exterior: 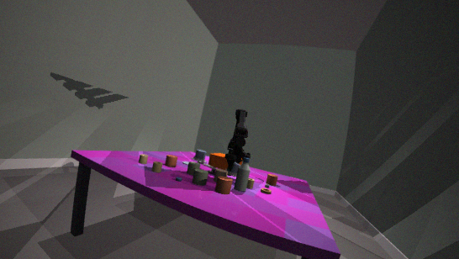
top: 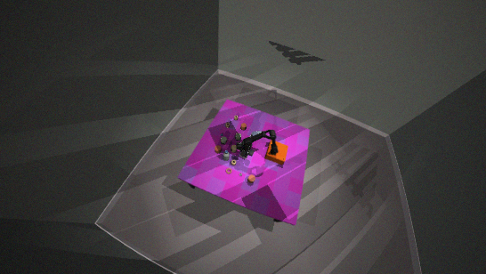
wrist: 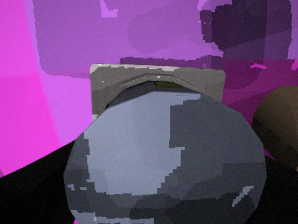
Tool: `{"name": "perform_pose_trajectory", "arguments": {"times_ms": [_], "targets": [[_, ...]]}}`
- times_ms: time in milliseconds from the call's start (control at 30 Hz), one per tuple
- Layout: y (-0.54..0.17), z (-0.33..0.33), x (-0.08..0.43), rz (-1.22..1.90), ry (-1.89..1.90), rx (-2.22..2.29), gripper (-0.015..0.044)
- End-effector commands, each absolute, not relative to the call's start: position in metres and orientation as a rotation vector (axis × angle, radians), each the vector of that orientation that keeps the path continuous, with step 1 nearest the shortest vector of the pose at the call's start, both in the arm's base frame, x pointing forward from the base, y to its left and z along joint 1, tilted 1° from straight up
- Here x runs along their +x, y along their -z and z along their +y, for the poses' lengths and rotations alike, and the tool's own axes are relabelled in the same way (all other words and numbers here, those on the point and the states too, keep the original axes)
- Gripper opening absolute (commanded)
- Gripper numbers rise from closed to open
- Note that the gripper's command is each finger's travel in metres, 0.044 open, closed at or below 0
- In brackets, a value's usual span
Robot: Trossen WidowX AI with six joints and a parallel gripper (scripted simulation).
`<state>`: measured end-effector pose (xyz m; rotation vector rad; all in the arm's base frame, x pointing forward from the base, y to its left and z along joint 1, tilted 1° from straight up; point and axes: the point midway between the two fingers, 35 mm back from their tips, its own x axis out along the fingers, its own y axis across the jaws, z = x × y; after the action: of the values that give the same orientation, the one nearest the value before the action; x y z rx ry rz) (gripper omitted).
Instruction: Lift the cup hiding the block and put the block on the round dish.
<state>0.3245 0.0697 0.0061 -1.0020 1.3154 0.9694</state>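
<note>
My gripper (wrist: 158, 140) is shut on a blue-grey cup (wrist: 135, 145), with a black finger on each side of it. Behind the cup, the grey square pan (wrist: 104, 80) of the balance shows. A dark olive sliver shows between cup and pan; I cannot tell what it is. I cannot tell whether the cup is clear of the pan. The other blue-grey cup (exterior: 200, 154) stands at the balance's far left end in the exterior view. I cannot make out the block or the round dish surely.
A brown cylinder (wrist: 281, 125) is close to the right finger. A grey bottle (exterior: 241, 178), an orange cylinder (exterior: 224, 185) and a green cylinder (exterior: 200, 177) stand near the arm. An orange box (top: 279, 152) (exterior: 218, 161) is at the arm's base. Several small cylinders and rings lie around.
</note>
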Motion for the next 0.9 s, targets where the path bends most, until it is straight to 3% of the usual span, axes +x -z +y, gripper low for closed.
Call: {"name": "perform_pose_trajectory", "arguments": {"times_ms": [0, 867], "targets": [[-0.013, 0.071, 0.327, 1.304, -0.967, -1.004, 0.0000], [-0.045, 0.071, 0.329, 1.304, -0.967, -1.004, 0.0000]]}}
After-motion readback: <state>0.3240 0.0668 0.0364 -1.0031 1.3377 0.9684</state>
